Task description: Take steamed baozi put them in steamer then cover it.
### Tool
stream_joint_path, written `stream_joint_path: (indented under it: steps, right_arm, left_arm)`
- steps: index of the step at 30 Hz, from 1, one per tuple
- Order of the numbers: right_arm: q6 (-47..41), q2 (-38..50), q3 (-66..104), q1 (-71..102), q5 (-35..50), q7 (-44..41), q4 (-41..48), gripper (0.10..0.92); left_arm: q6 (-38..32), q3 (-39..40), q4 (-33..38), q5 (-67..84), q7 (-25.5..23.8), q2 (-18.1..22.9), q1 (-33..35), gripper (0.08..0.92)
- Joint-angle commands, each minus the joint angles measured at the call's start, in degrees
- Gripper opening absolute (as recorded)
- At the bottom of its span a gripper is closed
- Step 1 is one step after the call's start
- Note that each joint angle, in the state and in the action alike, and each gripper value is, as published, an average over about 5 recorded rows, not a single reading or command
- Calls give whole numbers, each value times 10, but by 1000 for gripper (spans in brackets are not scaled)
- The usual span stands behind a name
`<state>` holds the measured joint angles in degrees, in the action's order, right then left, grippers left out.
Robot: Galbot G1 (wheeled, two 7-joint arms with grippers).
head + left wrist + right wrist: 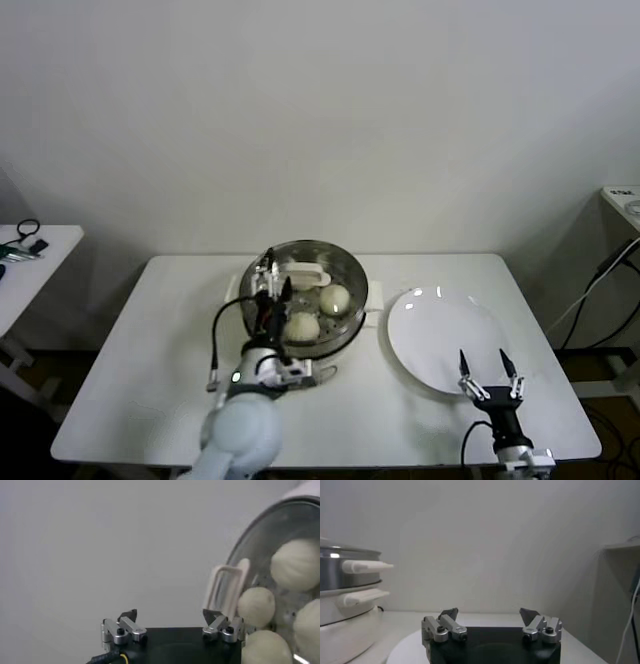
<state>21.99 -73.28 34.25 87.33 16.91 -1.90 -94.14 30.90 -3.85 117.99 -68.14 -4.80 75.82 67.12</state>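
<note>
resting cover (305, 285) on steamer (352, 325), seemingly over baozi (302, 326).

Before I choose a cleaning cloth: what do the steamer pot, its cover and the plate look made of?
The steamer pot looks like polished stainless steel: its wall is shiny and mirrors the room.
The cover seems to be clear glass with a cream handle, probably plastic: the baozi show through it.
The plate looks like glazed ceramic or melamine: flat white with small bright highlights, which leaves it open.
</note>
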Motion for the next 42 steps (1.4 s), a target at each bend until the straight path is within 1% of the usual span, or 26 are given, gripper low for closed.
stream_joint_path:
  steps: [1, 6, 9, 12, 15, 21, 29, 42]
  right_arm:
    - [-10, -3, -15, -1, 8, 28, -15, 823]
    - [-11, -2, -15, 4, 7, 27, -20, 823]
    - [-9, -1, -14, 6, 7, 23, -17, 823]
    - [-5, -1, -13, 6, 7, 20, -9, 823]
    - [-2, -1, -11, 4, 8, 18, -2, 823]
    - [-1, 0, -11, 2, 12, 16, 2, 823]
    - [-1, -2, -15, 2, 21, 13, 1, 823]
    - [1, -3, -14, 2, 21, 13, 2, 823]
  left_arm:
    - [-156, -229, 80, 435, 96, -42, 119, 822]
    - [-245, -366, 29, 683, 88, -57, 168, 823]
    - [-288, -400, -21, 785, 91, -74, 191, 823]
    - [-333, -392, -74, 829, 93, -78, 201, 823]
    - [-363, -370, -122, 835, 93, -69, 196, 823]
    - [-374, -326, -176, 831, 92, -40, 175, 823]
    - [-377, -297, -192, 819, 87, -32, 179, 823]
    - [-384, -281, -182, 814, 80, -23, 191, 823]
